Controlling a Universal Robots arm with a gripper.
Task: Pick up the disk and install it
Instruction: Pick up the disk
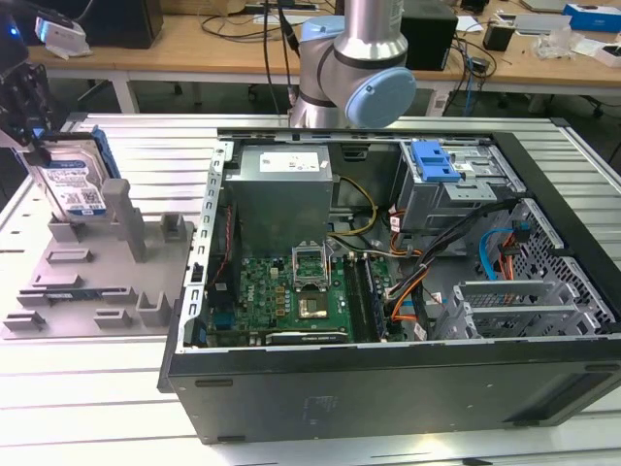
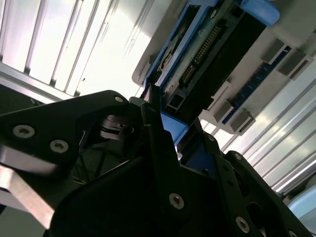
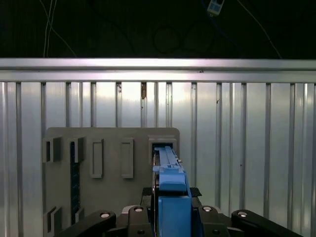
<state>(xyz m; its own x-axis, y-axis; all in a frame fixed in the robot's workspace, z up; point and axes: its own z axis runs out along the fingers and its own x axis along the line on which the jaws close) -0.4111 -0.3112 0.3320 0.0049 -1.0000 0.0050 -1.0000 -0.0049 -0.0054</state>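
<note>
As the gripper (image 3: 171,193), jaws closed on the disk (image 1: 76,186), holds it upright at the grey holder (image 1: 87,282), a straight vertical lift looks safest against snagging.

I cannot read a single word or number anywhere here. The white-and-blue label (image 1: 80,194) on the disk (image 1: 68,175) carries rows of print, all too small for me to make out. The white sticker (image 1: 291,163) on the grey power supply (image 1: 281,199) inside the open computer case (image 1: 388,388) is just as illegible to me.
</note>
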